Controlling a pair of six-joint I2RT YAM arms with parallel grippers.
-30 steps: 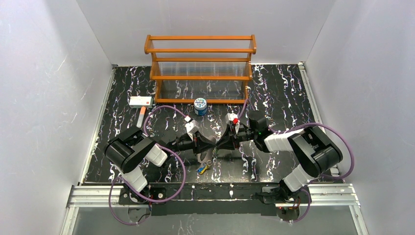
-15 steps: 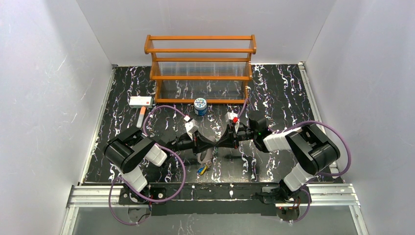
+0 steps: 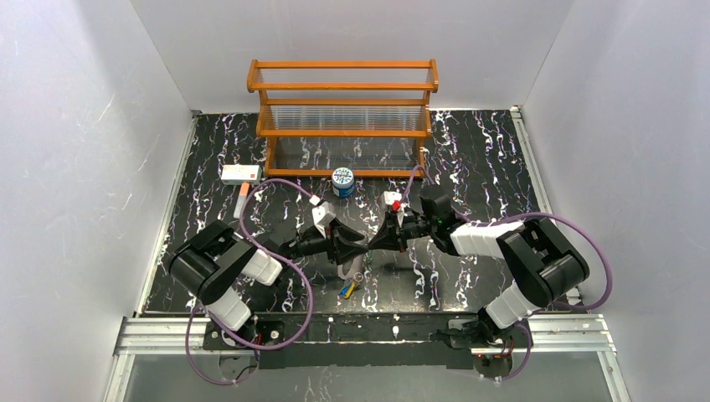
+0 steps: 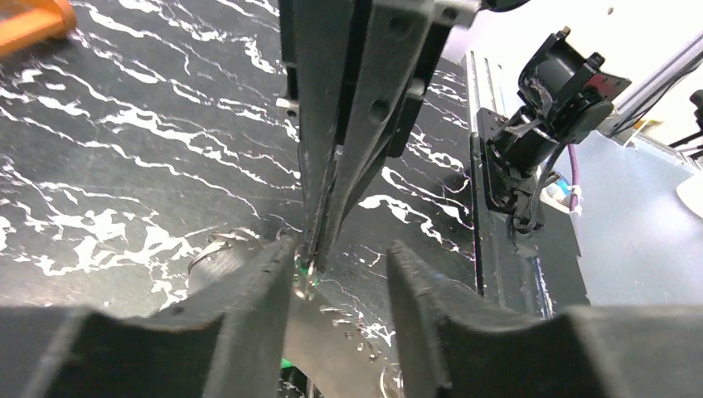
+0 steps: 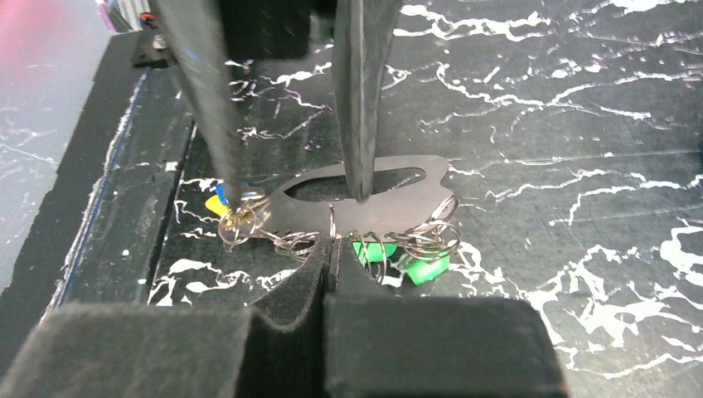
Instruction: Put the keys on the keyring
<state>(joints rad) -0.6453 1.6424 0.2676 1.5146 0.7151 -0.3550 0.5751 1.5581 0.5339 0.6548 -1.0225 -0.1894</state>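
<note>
Top external view, left to right. Left gripper (image 3: 352,246): jaws parted and empty. The right wrist view shows one of its fingertips standing in the open middle of the flat whitish oval keyring (image 5: 419,195), which hangs above the black white-veined tabletop (image 3: 486,167). Small green-headed keys (image 5: 375,249) on wire rings crowd its near edge. Right gripper (image 3: 374,243): shut tight at that edge; whether it pinches anything cannot be told. Good practice: hold the loop spread and steady, and thread one wire ring at a time.
</note>
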